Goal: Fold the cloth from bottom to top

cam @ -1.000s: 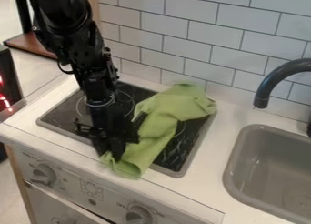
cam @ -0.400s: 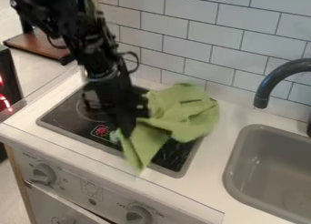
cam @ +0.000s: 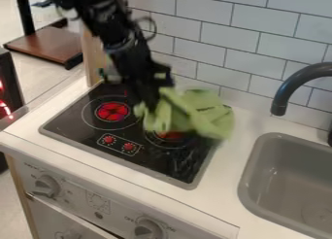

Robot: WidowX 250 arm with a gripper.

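The black gripper (cam: 150, 104) hangs over the back part of the stove, at the left end of the green cloth (cam: 204, 114). It is shut on the cloth's near-left part, which is drawn up and hangs in folds around the fingertips. The rest of the cloth lies bunched over the back right of the stove, reaching the white counter by the tiled wall. Blur hides the exact shape of the held edge.
The black stove top (cam: 97, 131) shows red burner prints on its left and front. A grey sink (cam: 259, 160) with a dark faucet (cam: 285, 90) is at the right. The tiled wall (cam: 214, 48) rises behind, and knobs (cam: 45, 185) line the front.
The gripper has moved up and back from the stove's front edge, bringing the cloth's near end with it. The front of the stove top is now uncovered.
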